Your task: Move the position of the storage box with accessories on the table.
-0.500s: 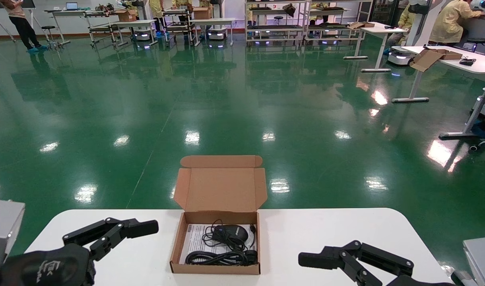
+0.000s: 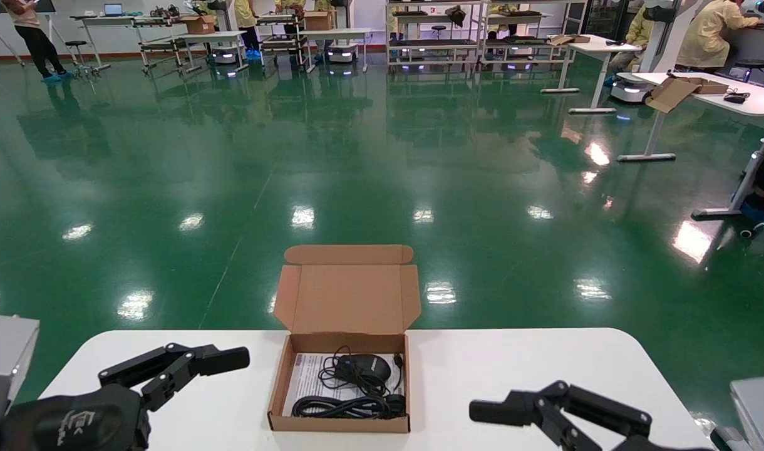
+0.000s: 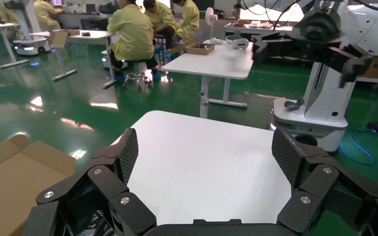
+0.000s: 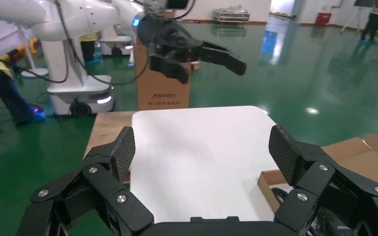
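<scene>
A glossy green floor (image 2: 357, 175) fills most of the head view, mirroring the ceiling lights, with white desks on metal legs (image 2: 714, 100) off to the right. Nearest the robot lies the table (image 2: 513, 363), a broad, smooth white slab with rounded corners. At the middle of it, against its far edge, sits the storage box (image 2: 339, 425), a shallow tray of brown corrugated cardboard with its hinged lid (image 2: 347, 297) standing upright, side tabs splayed and the tuck flap folded back at the top. Inside, a white printed sheet (image 2: 304, 379) lies flat on the bottom; over it rest a thick black cable coil (image 2: 347, 407) along the near wall and a rounded, glossy black mouse (image 2: 362, 368) with its thin cord looped loosely around it. The left gripper (image 2: 188, 363), made of angular black links with bolted joints, hovers over the table to the left of the box and apart from it; the left wrist view shows its textured pads (image 3: 128, 153) spread wide with only bare tabletop between them. The right gripper (image 2: 520, 410), of the same build, hangs to the right of the box, also clear of it, and its ribbed pads (image 4: 124, 150) likewise stand wide apart, gripping nothing.
</scene>
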`<state>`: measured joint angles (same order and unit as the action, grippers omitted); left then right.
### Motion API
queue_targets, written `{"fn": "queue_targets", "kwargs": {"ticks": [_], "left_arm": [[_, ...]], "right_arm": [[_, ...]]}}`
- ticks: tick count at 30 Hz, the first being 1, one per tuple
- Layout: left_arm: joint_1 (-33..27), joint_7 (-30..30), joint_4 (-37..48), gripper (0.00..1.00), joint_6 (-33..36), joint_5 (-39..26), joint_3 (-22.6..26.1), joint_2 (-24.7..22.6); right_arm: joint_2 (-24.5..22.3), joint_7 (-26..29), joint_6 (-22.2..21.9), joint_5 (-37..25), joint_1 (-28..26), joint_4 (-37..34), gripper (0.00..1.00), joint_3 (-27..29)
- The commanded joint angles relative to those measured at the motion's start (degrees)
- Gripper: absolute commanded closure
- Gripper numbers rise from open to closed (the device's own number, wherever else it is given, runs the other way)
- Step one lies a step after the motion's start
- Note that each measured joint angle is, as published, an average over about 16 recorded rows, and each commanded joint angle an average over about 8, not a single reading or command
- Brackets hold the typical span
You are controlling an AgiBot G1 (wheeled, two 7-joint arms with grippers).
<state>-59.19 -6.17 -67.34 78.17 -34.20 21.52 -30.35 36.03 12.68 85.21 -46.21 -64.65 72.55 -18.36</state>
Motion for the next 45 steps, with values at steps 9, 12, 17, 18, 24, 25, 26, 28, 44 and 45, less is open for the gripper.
{"fn": "queue_targets", "kwargs": {"ticks": [9, 12, 17, 18, 24, 25, 26, 28, 44, 45], "left_arm": [[0.0, 0.0, 0.0, 0.0, 0.0, 0.0, 0.0, 0.0], [0.0, 0.0, 0.0, 0.0, 0.0, 0.0, 0.0, 0.0], [0.0, 0.0, 0.0, 0.0, 0.0, 0.0, 0.0, 0.0], [0.0, 0.0, 0.0, 0.0, 0.0, 0.0, 0.0, 0.0], [0.0, 0.0, 0.0, 0.0, 0.0, 0.0, 0.0, 0.0], [0.0, 0.0, 0.0, 0.0, 0.0, 0.0, 0.0, 0.0], [0.0, 0.0, 0.0, 0.0, 0.0, 0.0, 0.0, 0.0], [0.0, 0.0, 0.0, 0.0, 0.0, 0.0, 0.0, 0.0], [0.0, 0.0, 0.0, 0.0, 0.0, 0.0, 0.0, 0.0], [0.0, 0.0, 0.0, 0.0, 0.0, 0.0, 0.0, 0.0]], "right_arm": [[7.4, 9.1, -1.3, -12.9, -13.3, -7.9, 0.0, -7.7], [11.1, 11.9, -2.0, -17.5, -18.1, -12.9, 0.0, -10.4], [17.6, 14.0, -4.5, -24.4, -24.4, -22.0, 0.0, -14.1], [18.9, 13.9, -5.3, -25.6, -25.4, -23.9, 0.0, -14.7], [26.4, 12.3, -10.9, -30.9, -29.6, -35.5, 0.0, -17.2], [27.6, 12.0, -11.9, -31.5, -30.1, -37.4, 0.0, -17.4], [28.7, 11.6, -12.9, -32.1, -30.6, -39.3, 0.0, -17.7], [30.9, 10.8, -14.7, -33.3, -31.5, -42.9, 0.0, -18.3], [37.5, 5.9, -22.3, -35.0, -33.1, -57.3, 0.0, -18.2], [36.9, 7.3, -22.2, -34.5, -33.2, -58.1, 0.0, -17.8]]}}
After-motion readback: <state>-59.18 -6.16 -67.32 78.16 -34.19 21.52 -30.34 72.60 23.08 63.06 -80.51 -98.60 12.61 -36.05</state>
